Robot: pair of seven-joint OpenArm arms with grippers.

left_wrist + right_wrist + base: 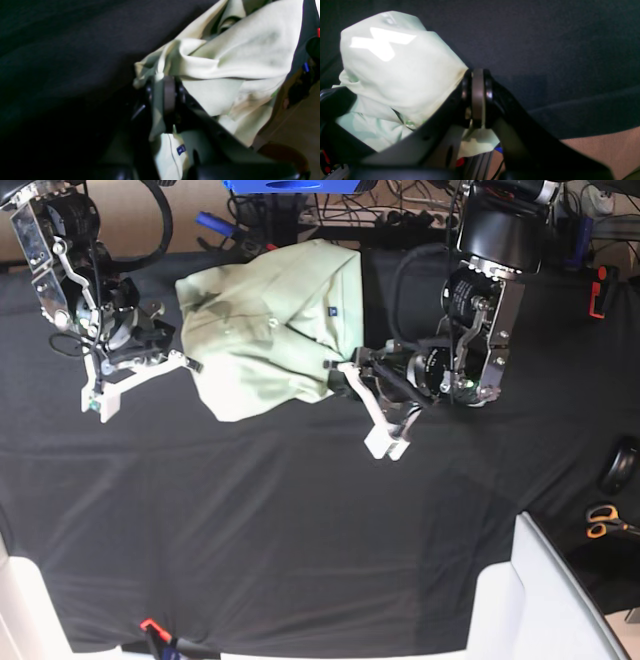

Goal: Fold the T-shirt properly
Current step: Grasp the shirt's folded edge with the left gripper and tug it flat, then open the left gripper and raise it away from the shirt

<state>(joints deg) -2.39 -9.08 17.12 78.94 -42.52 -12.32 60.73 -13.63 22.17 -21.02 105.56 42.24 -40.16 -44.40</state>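
T-shirt (270,325) bunched on black table cloth (300,530). Left gripper (160,75) and right gripper (476,75) each pinch an edge, arms reaching inward from opposite sides.

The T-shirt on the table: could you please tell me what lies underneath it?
The T-shirt lies bunched on the black table covering, which shows at its sides and front. Whatever sits directly beneath the cloth is covered and cannot be seen.

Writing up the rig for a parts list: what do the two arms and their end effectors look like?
Both arms are black and bare metal with exposed black cables. The left end effector and right end effector have white outer finger frames; wrist views show black fingers with grey pads.
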